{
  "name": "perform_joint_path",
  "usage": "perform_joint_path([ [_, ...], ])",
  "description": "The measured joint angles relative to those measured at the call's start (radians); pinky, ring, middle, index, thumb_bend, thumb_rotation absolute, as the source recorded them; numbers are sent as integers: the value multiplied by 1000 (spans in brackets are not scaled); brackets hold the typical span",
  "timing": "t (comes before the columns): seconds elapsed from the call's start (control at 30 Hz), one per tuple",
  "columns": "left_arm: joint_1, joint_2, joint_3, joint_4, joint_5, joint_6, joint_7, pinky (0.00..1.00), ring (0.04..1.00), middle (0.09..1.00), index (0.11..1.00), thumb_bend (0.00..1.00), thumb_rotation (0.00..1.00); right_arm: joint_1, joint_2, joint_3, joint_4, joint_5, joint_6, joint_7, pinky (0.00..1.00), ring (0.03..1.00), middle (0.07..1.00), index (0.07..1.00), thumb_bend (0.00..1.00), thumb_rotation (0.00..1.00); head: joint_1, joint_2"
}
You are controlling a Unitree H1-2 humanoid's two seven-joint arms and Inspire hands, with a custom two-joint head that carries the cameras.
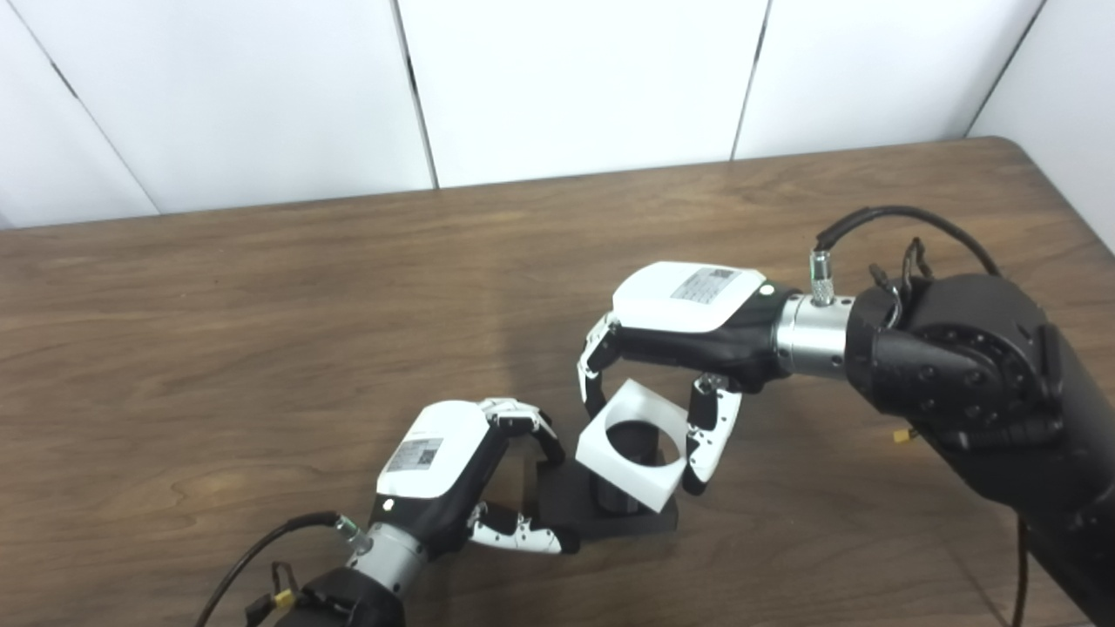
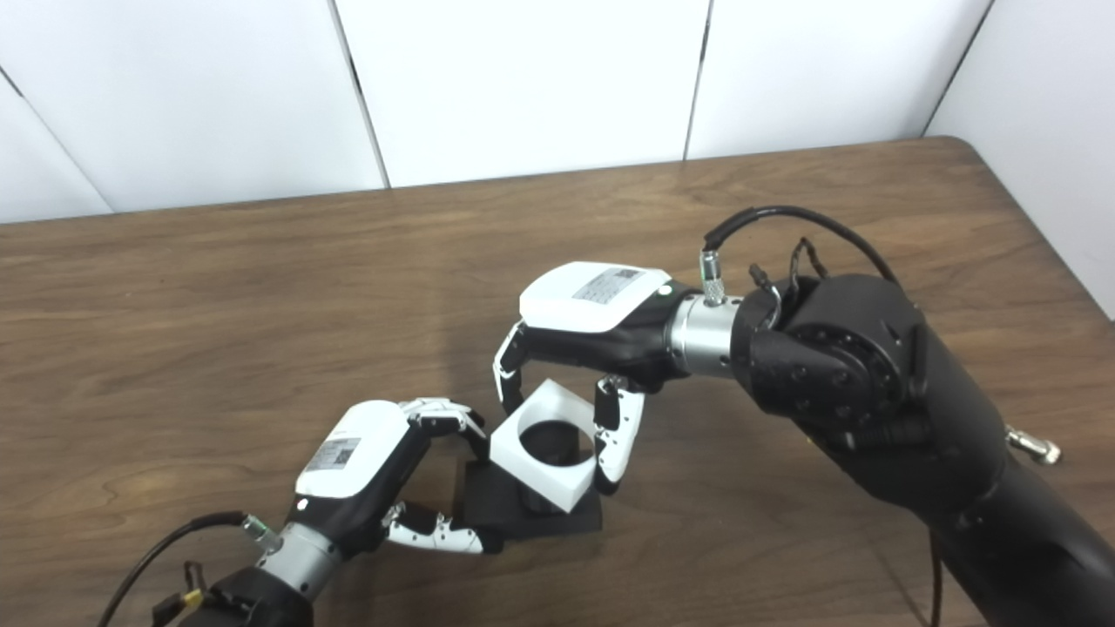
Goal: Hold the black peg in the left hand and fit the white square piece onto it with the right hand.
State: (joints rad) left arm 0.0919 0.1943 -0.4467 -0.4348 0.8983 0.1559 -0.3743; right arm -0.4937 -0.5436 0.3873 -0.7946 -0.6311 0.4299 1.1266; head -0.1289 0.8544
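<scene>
My right hand [image 1: 662, 366] pinches the rigid, light-looking white square piece [image 1: 629, 444] by opposite edges (smooth plastic, likely slippery) over the black peg [image 1: 620, 496], whose base my left hand [image 1: 475, 488] clamps on the tabletop [image 1: 261, 348].

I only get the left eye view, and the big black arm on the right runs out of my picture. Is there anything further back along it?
Observer: Yes. In the right eye view, a small silver plug sticks out of the outer side of the right arm.
Operator: And what lies beyond that arm?
Observer: A strip of the wood table shows past it, running to the table's edge beside the white wall.
</scene>
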Motion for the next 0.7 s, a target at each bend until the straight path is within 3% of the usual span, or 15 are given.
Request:
perform_joint_path([
  [0.5,0,-1,-1,-2,3,2,0,786,822,763,490,509,49,0,8,-7,2,-11,-2,-8,779,823,723,483,523,130,3,2],
  [0.7,0,-1,-4,-7,8,11,-10,834,827,764,490,508,50,4,19,-7,11,-16,-4,-16,761,826,725,483,524,131,5,5],
])
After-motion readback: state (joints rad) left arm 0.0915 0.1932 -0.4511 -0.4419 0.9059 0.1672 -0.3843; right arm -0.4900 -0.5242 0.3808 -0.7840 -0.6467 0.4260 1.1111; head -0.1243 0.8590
